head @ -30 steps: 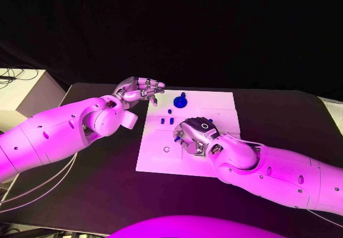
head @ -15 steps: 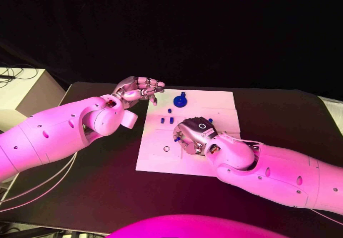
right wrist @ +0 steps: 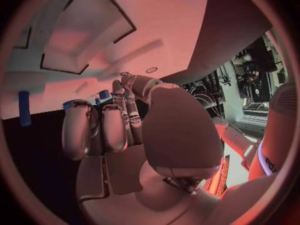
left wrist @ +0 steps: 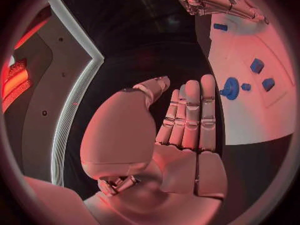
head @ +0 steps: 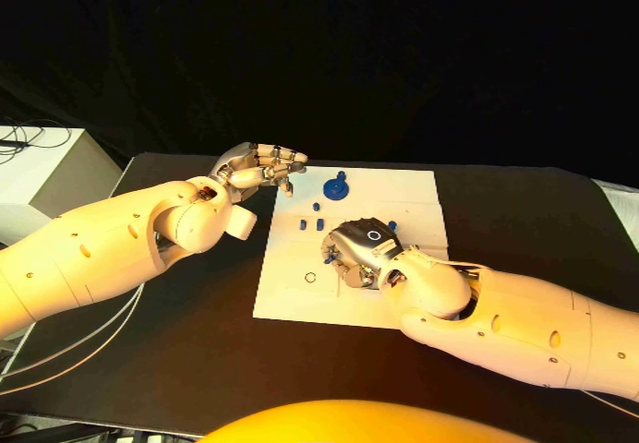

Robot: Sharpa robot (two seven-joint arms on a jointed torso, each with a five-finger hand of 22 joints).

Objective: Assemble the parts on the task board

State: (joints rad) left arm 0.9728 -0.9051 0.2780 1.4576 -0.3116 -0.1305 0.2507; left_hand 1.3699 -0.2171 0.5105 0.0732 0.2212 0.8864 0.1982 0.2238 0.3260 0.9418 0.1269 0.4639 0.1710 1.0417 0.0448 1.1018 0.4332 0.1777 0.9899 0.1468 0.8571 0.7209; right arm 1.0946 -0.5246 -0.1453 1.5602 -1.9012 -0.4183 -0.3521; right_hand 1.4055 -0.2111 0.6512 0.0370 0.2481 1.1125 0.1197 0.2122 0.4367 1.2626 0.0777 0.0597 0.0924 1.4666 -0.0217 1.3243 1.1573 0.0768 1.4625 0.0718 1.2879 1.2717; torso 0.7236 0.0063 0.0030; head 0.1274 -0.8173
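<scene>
The board lies in the middle of the black table, with dark tabletop showing on all sides of it, widest on the right and toward the near edge.

The left hand hovers just off the board's far left corner, over bare table. Its fingers are held together and it holds nothing; from the left wrist, the fingers lie straight side by side with an empty palm.

A round blue gear stands near the far edge of the board. Two small blue pegs stand side by side just nearer than it, toward the left edge. A small ring lies further toward the near left, apart from the rest.

The right hand is down over the middle of the board, palm facing it, fingers curled under. From the right wrist, the fingers bend toward the white surface and bits of blue show past the fingertips, but I cannot tell whether anything is held.

The near strip of the board by the ring is bare.
</scene>
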